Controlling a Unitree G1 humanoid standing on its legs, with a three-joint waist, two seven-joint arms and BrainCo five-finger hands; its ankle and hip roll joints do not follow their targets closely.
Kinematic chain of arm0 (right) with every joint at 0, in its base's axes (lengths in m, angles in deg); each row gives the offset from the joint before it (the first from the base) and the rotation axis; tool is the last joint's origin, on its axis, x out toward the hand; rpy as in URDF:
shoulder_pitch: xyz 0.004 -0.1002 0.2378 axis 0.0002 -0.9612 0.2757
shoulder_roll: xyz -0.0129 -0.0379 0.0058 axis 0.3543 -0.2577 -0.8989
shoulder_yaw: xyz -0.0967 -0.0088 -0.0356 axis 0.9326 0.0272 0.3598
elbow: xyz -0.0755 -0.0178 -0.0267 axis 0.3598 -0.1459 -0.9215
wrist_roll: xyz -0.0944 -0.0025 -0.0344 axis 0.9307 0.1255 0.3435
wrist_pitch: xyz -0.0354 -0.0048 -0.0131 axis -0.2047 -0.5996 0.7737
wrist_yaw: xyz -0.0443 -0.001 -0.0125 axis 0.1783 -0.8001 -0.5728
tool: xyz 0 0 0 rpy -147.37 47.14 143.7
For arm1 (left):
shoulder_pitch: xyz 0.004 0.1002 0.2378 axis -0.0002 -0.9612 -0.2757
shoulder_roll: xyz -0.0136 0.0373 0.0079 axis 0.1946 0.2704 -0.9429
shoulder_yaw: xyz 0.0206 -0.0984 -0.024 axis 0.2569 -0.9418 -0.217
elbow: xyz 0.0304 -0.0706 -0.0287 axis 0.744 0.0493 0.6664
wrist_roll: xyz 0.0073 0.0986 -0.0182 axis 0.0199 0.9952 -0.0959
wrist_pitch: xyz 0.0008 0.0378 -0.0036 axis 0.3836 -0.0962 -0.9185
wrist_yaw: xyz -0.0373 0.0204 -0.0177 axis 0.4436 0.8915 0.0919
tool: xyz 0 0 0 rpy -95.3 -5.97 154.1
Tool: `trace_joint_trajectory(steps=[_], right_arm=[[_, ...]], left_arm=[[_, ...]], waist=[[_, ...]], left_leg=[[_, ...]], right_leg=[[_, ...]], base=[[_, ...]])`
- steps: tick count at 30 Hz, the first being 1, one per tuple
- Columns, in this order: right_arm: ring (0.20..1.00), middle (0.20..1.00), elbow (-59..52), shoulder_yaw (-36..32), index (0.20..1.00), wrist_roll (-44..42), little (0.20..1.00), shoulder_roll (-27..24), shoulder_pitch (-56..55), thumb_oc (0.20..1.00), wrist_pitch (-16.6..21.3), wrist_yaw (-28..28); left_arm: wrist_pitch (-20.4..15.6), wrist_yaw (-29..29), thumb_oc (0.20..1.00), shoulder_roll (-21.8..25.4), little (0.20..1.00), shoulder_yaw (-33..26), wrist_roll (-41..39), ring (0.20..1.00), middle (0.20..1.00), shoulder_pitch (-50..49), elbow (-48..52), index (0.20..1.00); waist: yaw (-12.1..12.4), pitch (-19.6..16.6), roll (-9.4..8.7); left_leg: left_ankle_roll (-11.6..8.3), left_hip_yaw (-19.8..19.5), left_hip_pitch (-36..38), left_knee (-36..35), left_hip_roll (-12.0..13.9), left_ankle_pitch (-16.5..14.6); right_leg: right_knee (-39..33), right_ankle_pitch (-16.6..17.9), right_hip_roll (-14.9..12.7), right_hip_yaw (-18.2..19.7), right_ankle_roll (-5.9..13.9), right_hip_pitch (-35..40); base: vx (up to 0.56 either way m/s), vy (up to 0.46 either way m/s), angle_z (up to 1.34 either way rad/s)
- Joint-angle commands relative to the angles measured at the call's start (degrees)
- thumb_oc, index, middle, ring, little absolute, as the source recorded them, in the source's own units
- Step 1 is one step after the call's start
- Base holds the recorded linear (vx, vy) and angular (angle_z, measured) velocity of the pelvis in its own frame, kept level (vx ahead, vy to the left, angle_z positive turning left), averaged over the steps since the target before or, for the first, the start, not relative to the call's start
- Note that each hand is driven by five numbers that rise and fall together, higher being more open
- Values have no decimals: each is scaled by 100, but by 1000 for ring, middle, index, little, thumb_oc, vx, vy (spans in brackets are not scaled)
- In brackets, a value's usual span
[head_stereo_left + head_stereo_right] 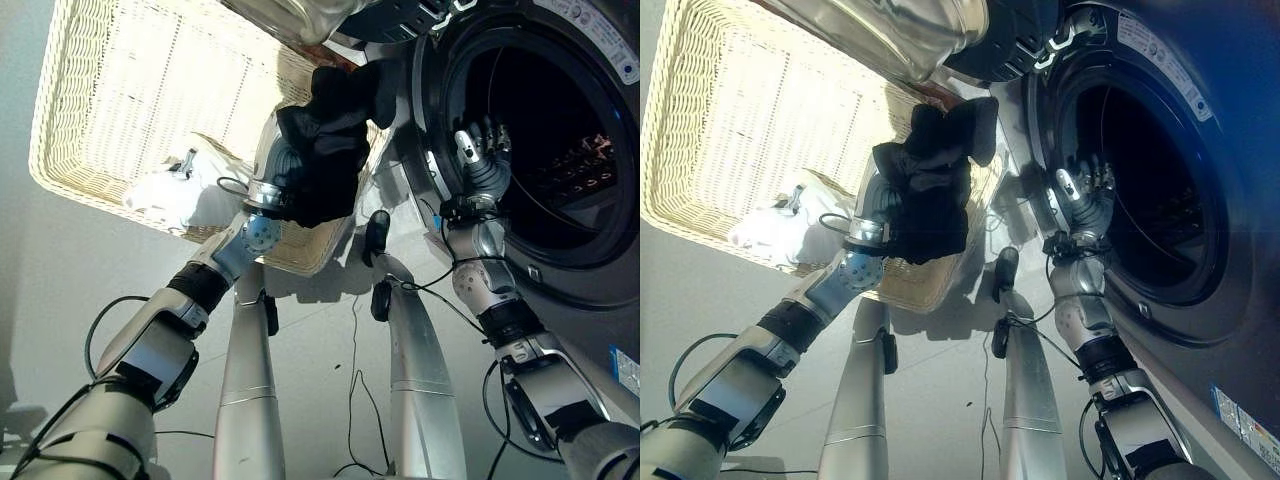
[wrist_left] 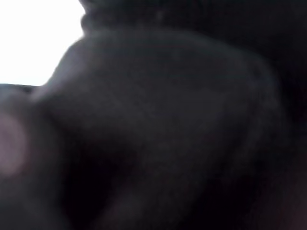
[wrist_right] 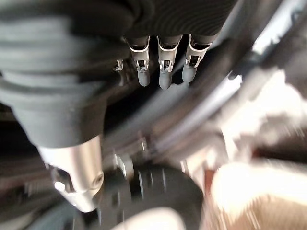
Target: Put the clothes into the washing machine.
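My left hand (image 1: 270, 168) holds a bunched black garment (image 1: 325, 150) in the air over the near right corner of the wicker basket (image 1: 120, 80), just left of the washing machine's round opening (image 1: 560, 150). The cloth covers the fingers, and in the left wrist view the dark garment (image 2: 168, 129) lies right against the camera. My right hand (image 1: 481, 152) is moving at the left rim of the drum opening with its fingers (image 3: 163, 72) straight and holding nothing. A white piece of clothing (image 1: 165, 192) lies in the basket's near corner.
The pale wicker basket stands on the grey floor to the left of the washer. A shiny silver curved panel (image 1: 890, 35), seemingly the washer's open door, hangs over the basket's far right corner. The drum's inside is dark.
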Motion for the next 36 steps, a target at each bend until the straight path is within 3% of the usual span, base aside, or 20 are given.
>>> trace_joint_trajectory(steps=[1,11,19,22,27,36], right_arm=[[1000,1000,-863,10,1000,-645,1000,-259,-369,1000,-257,1110],[1000,1000,-1616,410,1000,-1257,1000,-342,-439,1000,-1300,2541],[1000,1000,-1945,613,1000,-1427,1000,-443,-242,1000,-1780,2914],[1000,1000,-2113,675,1000,-1563,1000,-473,-165,1000,-2129,3176],[1000,1000,-2179,751,1000,-1809,1000,-516,-101,1000,-2336,3510],[1000,1000,-2207,842,1000,-2018,1000,-556,13,1000,-2766,3992]], left_arm=[[-628,200,200,-129,200,-246,551,200,200,69,962,200],[-333,212,200,19,200,-53,1581,200,200,300,1850,200],[17,24,200,84,200,73,2151,200,200,522,2038,200],[268,-252,200,164,200,104,2456,200,200,610,2023,200],[498,-551,200,285,200,158,2680,200,200,726,1943,200],[594,-904,200,360,200,150,2744,200,200,843,1848,200]], waist=[[-88,58,150],[-95,58,106],[-82,58,109],[-76,58,114],[-58,58,117],[-31,58,153]], left_leg=[[320,117,-6,654,-457,-661],[312,91,32,682,-464,-609],[289,71,15,705,-466,-586],[268,78,3,721,-452,-569],[242,65,-1,731,-444,-567],[209,35,-48,777,-448,-573]], right_leg=[[-1241,1074,359,-256,272,494],[-1172,1073,322,-289,286,515],[-1163,1075,300,-298,292,509],[-1142,1076,287,-305,295,497],[-1148,1074,254,-326,303,502],[-1100,1068,204,-337,314,444]], base=[[0,0,0],[-1,-4,1],[0,0,0],[0,0,0],[0,0,0],[0,0,0]])
